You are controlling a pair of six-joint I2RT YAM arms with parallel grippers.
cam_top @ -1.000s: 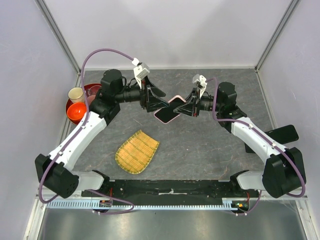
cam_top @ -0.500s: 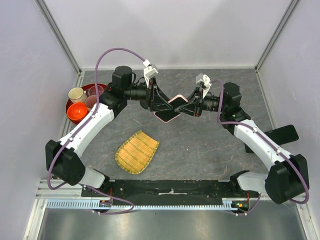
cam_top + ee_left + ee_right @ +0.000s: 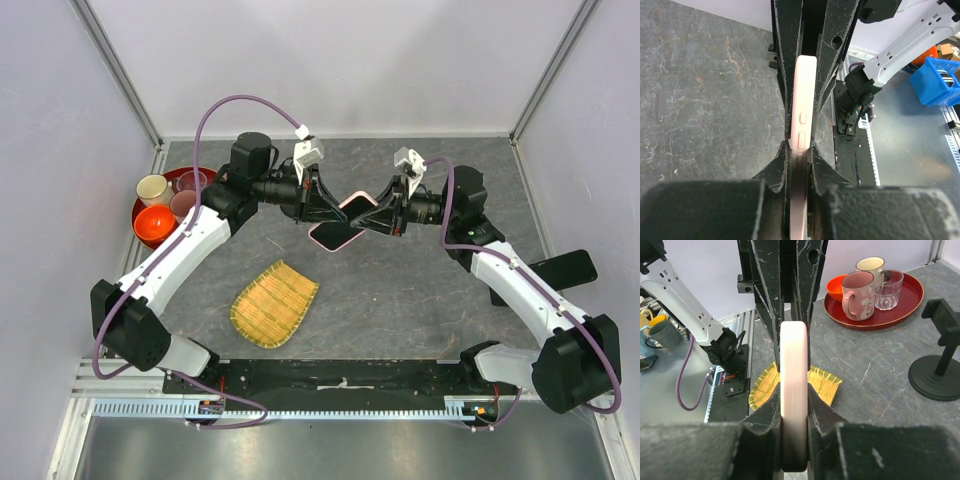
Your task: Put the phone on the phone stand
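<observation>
The phone (image 3: 343,224), black-screened with a pale pink case, hangs in mid-air above the middle of the table. My left gripper (image 3: 322,206) is shut on its left end, my right gripper (image 3: 380,216) on its right end. In the left wrist view the phone (image 3: 803,115) stands edge-on, side buttons showing, clamped in the left gripper (image 3: 800,146). The right wrist view has the phone (image 3: 793,365) pinched in the right gripper (image 3: 794,396). The phone stand (image 3: 939,371), black with a round base, stands on the table at that view's right. The top view shows only part of it.
A red tray (image 3: 136,212) at the far left carries cups and an orange bowl. In the right wrist view the tray (image 3: 875,325) lies beyond the stand. A yellow bamboo mat (image 3: 274,303) lies front-centre. A flat black object (image 3: 562,268) sits by the right arm.
My left gripper came in from the left with open jaws and has shut on the phone's left end. The right gripper has kept its grip, and the phone has hardly moved.
</observation>
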